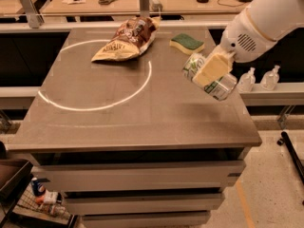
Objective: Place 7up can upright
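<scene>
The white arm [266,18] reaches down from the upper right; its gripper [212,70], raised in the air, seemingly clamps a tilted can [222,86].

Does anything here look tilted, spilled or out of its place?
The 7up can is not upright: the gripper holds it tilted on its side over the right part of the table. Nothing looks spilled; the chip bag and the sponge lie flat.
</scene>
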You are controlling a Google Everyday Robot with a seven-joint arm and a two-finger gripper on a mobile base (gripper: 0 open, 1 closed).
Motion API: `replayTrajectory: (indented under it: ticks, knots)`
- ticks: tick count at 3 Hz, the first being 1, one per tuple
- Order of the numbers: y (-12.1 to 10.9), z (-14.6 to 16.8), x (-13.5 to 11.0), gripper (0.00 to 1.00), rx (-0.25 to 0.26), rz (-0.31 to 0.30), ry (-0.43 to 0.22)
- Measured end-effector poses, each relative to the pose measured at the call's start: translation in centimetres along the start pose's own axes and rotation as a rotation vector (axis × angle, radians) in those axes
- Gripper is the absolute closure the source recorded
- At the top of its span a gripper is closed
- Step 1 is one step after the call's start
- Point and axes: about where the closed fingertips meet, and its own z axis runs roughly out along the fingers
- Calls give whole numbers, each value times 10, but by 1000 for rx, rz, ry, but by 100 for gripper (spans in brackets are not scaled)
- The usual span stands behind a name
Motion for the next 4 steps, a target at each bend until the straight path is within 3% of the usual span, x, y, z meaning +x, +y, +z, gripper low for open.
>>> replayTrajectory:
  ticks: [2,4]
  knots:
    - [12,-29,-19,100,-70,-130,-240]
    - [28,-23,-33,100,-129,-217,-492]
